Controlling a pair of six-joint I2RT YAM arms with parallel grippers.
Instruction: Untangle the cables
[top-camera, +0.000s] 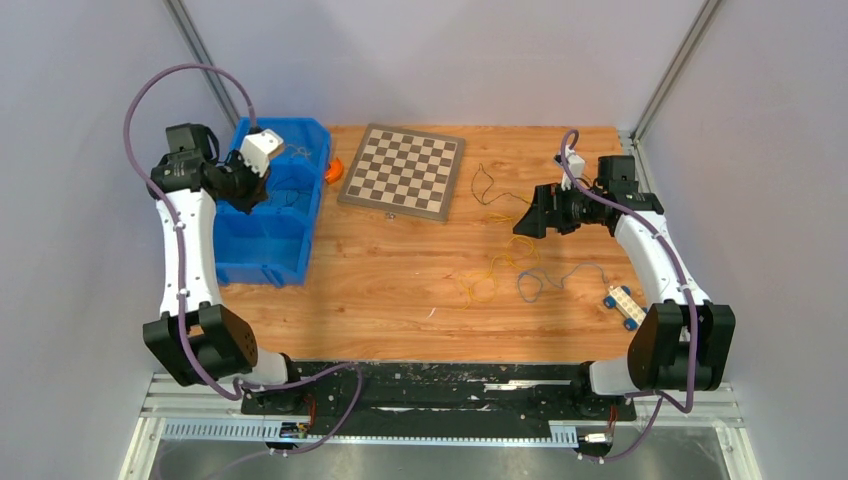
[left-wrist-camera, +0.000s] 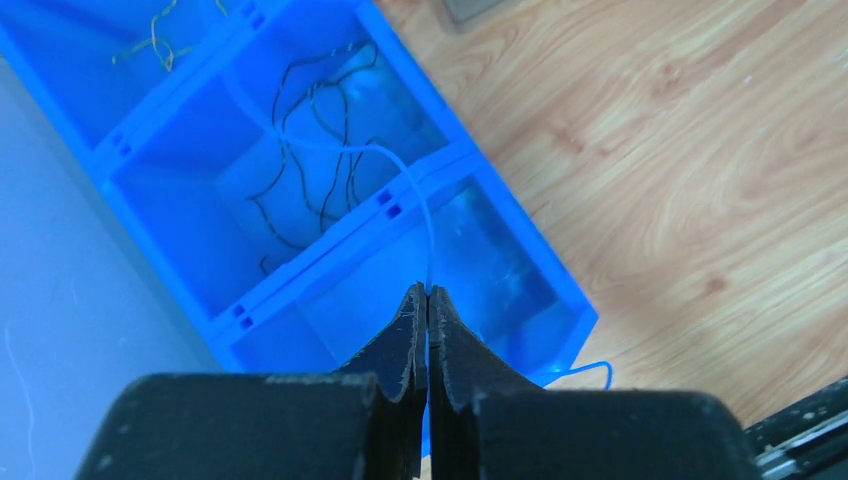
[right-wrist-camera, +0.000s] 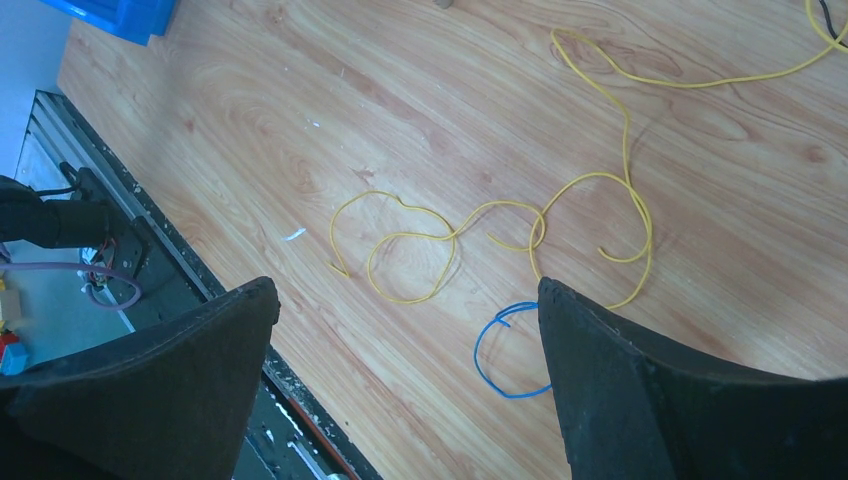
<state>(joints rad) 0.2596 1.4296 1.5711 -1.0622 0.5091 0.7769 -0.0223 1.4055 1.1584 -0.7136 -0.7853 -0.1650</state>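
My left gripper hangs over the blue bin, shut on a thin pale-blue cable that arcs up from its tips into the middle compartment. A black cable lies in that compartment and a yellow one in the far one. On the table, yellow cables loop over each other beside a blue cable. My right gripper stands open above them, holding nothing. From above, the left gripper is over the bin and the right gripper is over the yellow cables.
A chessboard lies at the back centre, with a small orange object between it and the bin. A thin dark cable lies right of the board. A white and blue toy car sits near the right arm's base.
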